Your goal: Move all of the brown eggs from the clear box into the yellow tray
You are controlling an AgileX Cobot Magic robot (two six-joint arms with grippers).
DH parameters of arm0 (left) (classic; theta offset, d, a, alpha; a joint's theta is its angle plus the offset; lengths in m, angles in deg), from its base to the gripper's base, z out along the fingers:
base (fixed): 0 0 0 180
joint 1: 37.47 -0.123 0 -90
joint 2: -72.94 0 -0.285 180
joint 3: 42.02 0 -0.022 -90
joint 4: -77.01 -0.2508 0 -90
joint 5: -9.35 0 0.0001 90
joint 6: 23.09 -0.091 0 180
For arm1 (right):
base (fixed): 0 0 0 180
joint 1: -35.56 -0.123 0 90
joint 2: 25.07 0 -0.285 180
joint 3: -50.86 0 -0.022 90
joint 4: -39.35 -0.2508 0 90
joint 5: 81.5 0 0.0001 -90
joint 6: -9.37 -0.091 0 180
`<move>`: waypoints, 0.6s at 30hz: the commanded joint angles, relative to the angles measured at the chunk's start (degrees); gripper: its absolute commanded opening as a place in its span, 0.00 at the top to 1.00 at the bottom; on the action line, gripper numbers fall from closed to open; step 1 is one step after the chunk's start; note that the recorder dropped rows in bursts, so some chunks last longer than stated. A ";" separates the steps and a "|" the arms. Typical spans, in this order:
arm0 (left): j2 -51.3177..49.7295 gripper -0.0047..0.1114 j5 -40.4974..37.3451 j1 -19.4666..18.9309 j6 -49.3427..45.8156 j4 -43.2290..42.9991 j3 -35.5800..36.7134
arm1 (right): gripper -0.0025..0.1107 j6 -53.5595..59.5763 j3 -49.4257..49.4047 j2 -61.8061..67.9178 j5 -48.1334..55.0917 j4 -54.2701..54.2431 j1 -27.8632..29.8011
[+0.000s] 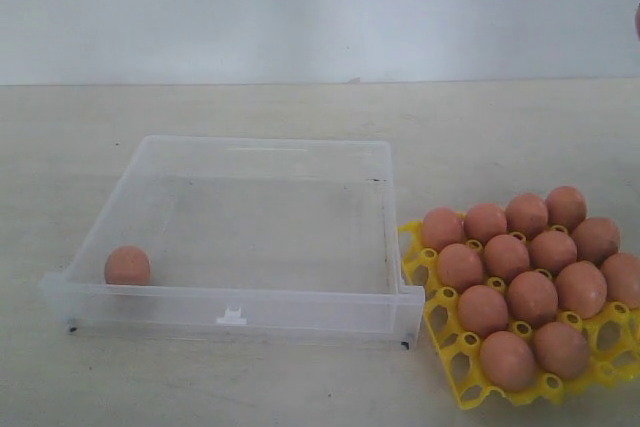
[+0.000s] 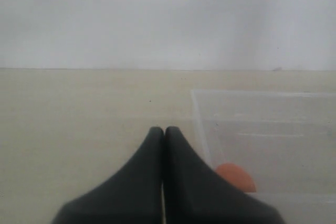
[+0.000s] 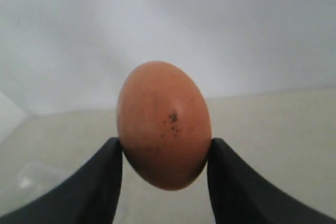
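Right gripper (image 3: 166, 143): was clamped on a brown egg (image 3: 164, 124), one finger on each flank, nothing else in there.
Held egg's axis: the long axis ran crosswise to the pinch, so the fingers had it by the narrow waist, with a good part of the shell poking out past the tips.
Left gripper (image 2: 164, 129): fingers were pressed flat together, holding nothing.
Last egg (image 1: 128, 265): sat alone in the clear box (image 1: 320, 309), in the front-left corner as the exterior view had it, right up against the front wall. It looked nearly round from there, so I couldn't call its long axis.
Yellow tray (image 1: 462, 387): sat just right of the box, packed with tray eggs (image 1: 531, 297). The only bare cups I could make out were along its left and front edges.
What the drop hinged on: my guess is the held egg needed to go end-first into one of those bare cups. The right gripper was out of the exterior view and its wrist view showed no tray, so I couldn't tell which way the cups lay from it.
Nearer arm for the leftover: the left one, I'd say. In its wrist view that egg peeked out just beside the closed tips, on the far side of the box wall.
Writing: none readable. There was just a blank white tab (image 1: 231, 316) on the box front and dark specks on the held egg's shell.
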 commanded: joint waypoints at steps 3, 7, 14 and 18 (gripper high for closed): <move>-0.17 1.00 0.32 0.45 -0.13 -0.02 0.17 | 0.98 7.37 -19.65 -12.51 -1.63 4.38 2.85; -0.17 1.00 0.34 0.45 -0.13 -0.02 0.17 | 0.98 7.57 -28.56 -21.08 -1.63 2.49 4.21; -0.17 1.00 0.34 0.45 -0.13 -0.02 0.17 | 0.98 -7.96 -32.15 -36.70 -1.63 15.81 4.21; -0.17 1.00 0.34 0.45 -0.13 -0.02 0.17 | 0.98 -13.64 -36.17 -42.38 -1.63 15.81 3.41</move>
